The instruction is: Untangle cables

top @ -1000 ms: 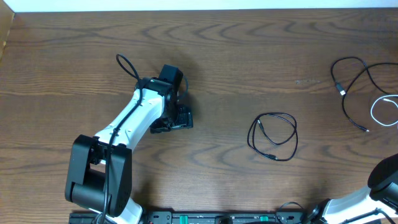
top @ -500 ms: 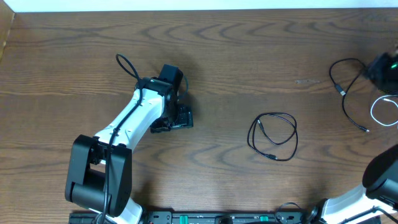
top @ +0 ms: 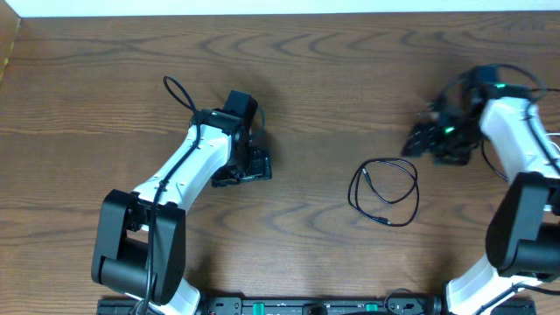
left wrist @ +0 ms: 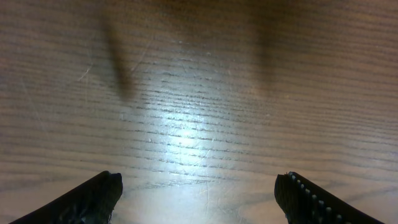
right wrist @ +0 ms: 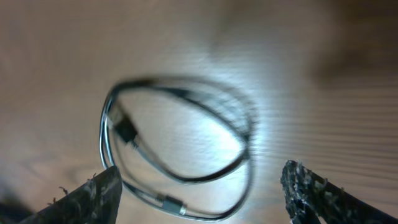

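A thin black cable (right wrist: pixel 247 134), wound into a loose flat coil, is laid on the brown wooden table (top: pixel 350 70) somewhat right of the middle, roughly midway between the far and near edges. It is set apart from everything else in view, so it is judged to be a cord already separated from the bundle, or the next one to be dealt with. The right gripper (right wrist: pixel 199 171) is held above the table, nearer the far and right edges than the coil. Its fingers are spread wide with nothing between them, which is taken as readiness for a grasp. In the right wrist view, which is blurred, the whole coil is framed between the two fingertips. One small plug end (right wrist: pixel 126 129) is turned inside the ring at its left, and no contact with the cord is seen. In the overhead view the coil is seen just beside the gripper, towards the near and left edges, and not directly under it. The left gripper (left wrist: pixel 199 177) is held low over bare wood left of the table's middle, well apart from the cable. Its fingers are likewise parted and empty, presumably parked out of the way. Any further cords by the right edge are mostly hidden by the right arm (top: pixel 516 149).
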`<move>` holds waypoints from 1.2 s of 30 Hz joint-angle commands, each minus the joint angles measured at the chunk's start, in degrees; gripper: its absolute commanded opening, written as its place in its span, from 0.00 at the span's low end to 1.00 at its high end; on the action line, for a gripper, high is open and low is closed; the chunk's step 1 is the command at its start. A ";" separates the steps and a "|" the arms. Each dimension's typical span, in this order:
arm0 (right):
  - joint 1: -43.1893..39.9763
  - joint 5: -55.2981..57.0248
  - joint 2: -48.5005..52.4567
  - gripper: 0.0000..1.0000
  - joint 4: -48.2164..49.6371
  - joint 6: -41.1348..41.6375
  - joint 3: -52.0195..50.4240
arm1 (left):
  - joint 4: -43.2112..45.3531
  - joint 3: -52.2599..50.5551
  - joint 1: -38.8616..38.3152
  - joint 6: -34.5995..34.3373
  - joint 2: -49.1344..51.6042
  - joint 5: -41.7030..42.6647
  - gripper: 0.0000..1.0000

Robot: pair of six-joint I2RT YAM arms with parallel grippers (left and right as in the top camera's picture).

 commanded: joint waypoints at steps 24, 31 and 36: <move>32.20 7.72 -0.09 0.52 15.15 1.79 -13.14 | -0.42 -0.24 -0.07 -0.31 0.50 -0.13 0.84; 34.56 7.78 -0.09 0.24 20.09 10.69 -17.77 | -0.39 -0.24 -0.07 -0.31 0.50 -0.13 0.84; 34.64 10.69 -0.09 0.20 20.09 17.92 -20.35 | -0.42 -0.24 -0.07 -0.31 0.50 -0.13 0.84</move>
